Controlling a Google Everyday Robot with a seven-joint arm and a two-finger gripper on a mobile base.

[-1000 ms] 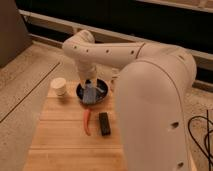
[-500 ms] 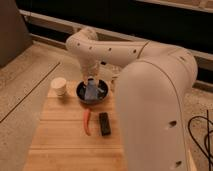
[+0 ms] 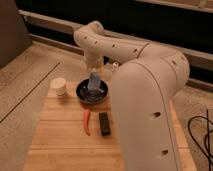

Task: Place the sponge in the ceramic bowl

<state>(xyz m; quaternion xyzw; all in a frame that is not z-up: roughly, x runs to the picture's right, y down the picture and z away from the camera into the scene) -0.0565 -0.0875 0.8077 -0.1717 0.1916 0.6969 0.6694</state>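
A thick white robot arm fills the near right of the view, cut off at the bottom edge and hiding the right part of a pale wooden table behind it. It loops up, away and back down to the pincer, which hangs well beyond it, left of centre. To the far right of the pincer, at the picture's edge, a dark cable lies on the speckled floor, only partly in view. On the table, nearer than the pincer and slightly to its right, lies a black block, and just left of that block, directly in front of the pincer, a thin red-orange object, too small to identify. Directly under the pincer sits the ceramic bowl, dark and glossy. The sponge, blue-grey, is on end just below the pincer, its lower end seen against the bowl; whether it is touching the bowl's floor is hard to judge against the dark glaze. The wrist covers the sponge's top, but the pincer is clamped on it. Left of the pincer, beside the bowl but apart from it, stands a small white cup; its inside is not visible. Beyond the pincer lie a pale ledge and a dark wall.
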